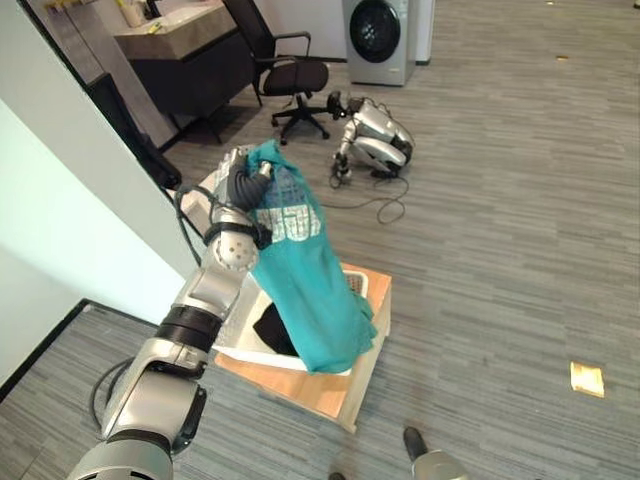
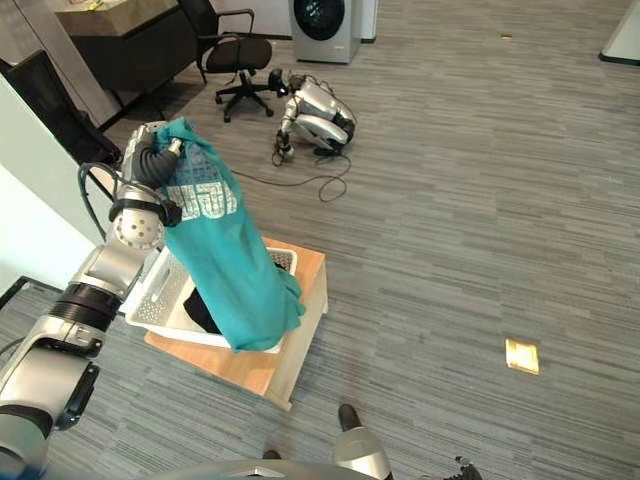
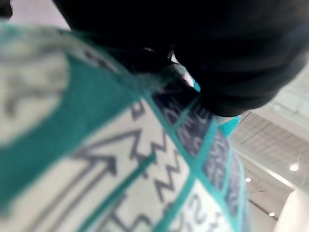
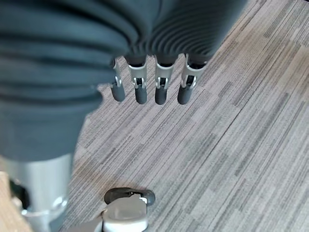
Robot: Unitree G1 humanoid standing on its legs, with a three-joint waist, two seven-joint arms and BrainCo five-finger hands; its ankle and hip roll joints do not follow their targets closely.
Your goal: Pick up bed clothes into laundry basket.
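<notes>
A teal garment (image 1: 310,290) with a white and dark patterned print hangs from my left hand (image 1: 248,182), which is raised and shut on its top edge. The cloth drapes down over a white laundry basket (image 1: 235,335), and its lower end reaches the basket's front rim. A dark piece of clothing (image 1: 272,328) lies inside the basket. In the left wrist view the print (image 3: 120,159) sits right against the hand's dark cover (image 3: 231,48). My right hand (image 4: 149,82) hangs over bare floor with straight fingers, holding nothing.
The basket stands on a low wooden platform (image 1: 340,395) beside a white wall (image 1: 70,220). A robot dog (image 1: 375,135) lies on the floor beyond, with a cable (image 1: 385,205). An office chair (image 1: 290,75), a washing machine (image 1: 380,35) and a counter (image 1: 185,45) stand farther back.
</notes>
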